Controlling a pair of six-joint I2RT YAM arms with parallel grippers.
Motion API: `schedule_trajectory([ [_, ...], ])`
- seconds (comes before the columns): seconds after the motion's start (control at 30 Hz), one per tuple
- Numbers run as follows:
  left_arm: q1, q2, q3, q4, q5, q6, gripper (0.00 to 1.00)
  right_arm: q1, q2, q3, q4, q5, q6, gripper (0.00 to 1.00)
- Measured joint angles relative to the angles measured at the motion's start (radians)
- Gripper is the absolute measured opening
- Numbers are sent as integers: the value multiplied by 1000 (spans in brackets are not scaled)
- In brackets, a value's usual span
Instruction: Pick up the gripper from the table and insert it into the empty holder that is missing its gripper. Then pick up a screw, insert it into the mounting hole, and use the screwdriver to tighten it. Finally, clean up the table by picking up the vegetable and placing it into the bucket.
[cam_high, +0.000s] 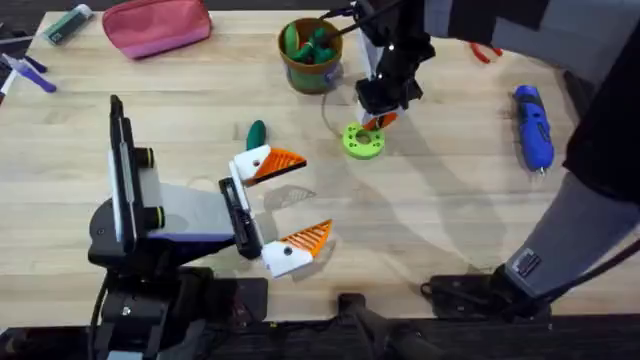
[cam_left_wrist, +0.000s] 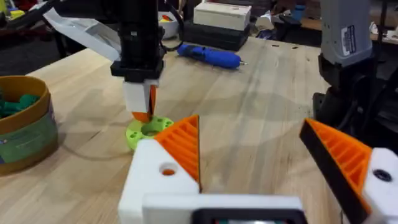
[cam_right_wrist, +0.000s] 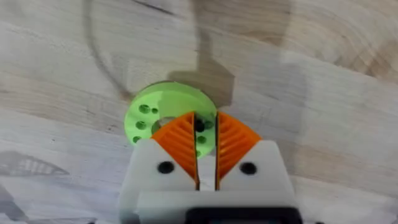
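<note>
My right gripper (cam_high: 378, 120) points straight down onto a bright green ring with holes (cam_high: 363, 141). In the right wrist view its orange pads (cam_right_wrist: 180, 140) are nearly together, shut on a small dark screw (cam_right_wrist: 199, 125) over the ring (cam_right_wrist: 146, 115). My left gripper (cam_high: 312, 197) stands open near the table's middle, with nothing between its orange tips. The dark green vegetable (cam_high: 256, 133) lies just beyond it. The tan bucket (cam_high: 312, 55) holds green pieces. The blue screwdriver (cam_high: 532, 125) lies at the right. The loose gripper and the empty holder are out of view.
A pink pouch (cam_high: 155, 25) and markers (cam_high: 30, 70) lie at the back left. Red-handled pliers (cam_high: 485, 50) sit at the back right. Bare wood stretches between the ring and the screwdriver. Boxes (cam_left_wrist: 221, 15) stand past the table's far edge in the left wrist view.
</note>
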Motion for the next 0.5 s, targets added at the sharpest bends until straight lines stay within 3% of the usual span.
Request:
schedule_trajectory([
  [0.5,0,0,0,0,0,0,985,5,-1,0,0,8,0,128],
])
